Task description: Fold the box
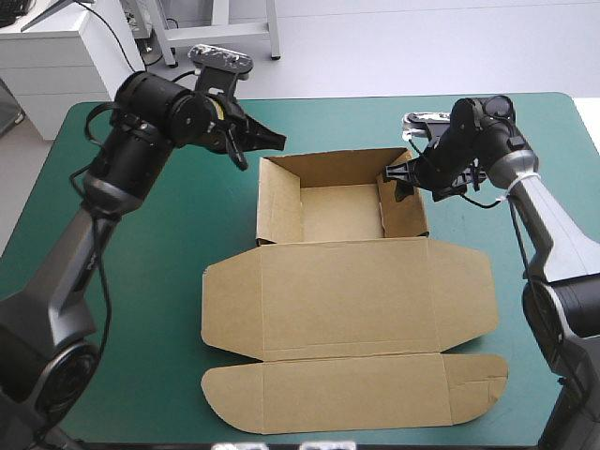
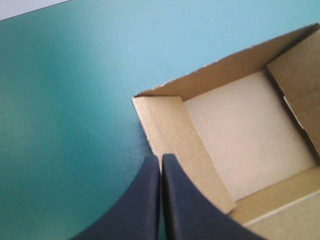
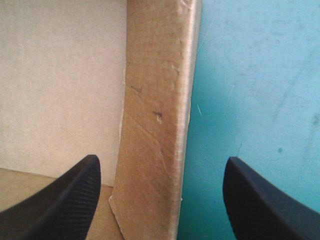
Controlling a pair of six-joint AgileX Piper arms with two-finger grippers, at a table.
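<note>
1. At the middle of the desk, which is covered in teal-green, the brown box of cut board is seen as an open tray with its walls raised.
2. The tray is set toward the far edge. The wide lid is laid flat from the tray's near wall toward the near edge, and a long flap with rounded corners is found at its end.
3. The left gripper, with its two broad black fingers, is pressed together into one pointed arch.
4. It is placed just beside the tray's far left corner, with its tip high above the desk. No contact is made.
5. The right gripper is spread wide and set astride the tray's right wall. One finger is seen on the inner side over the tray's floor, the other on the outer side over the desk.
6. A gap is seen between each finger and that wall.
</note>
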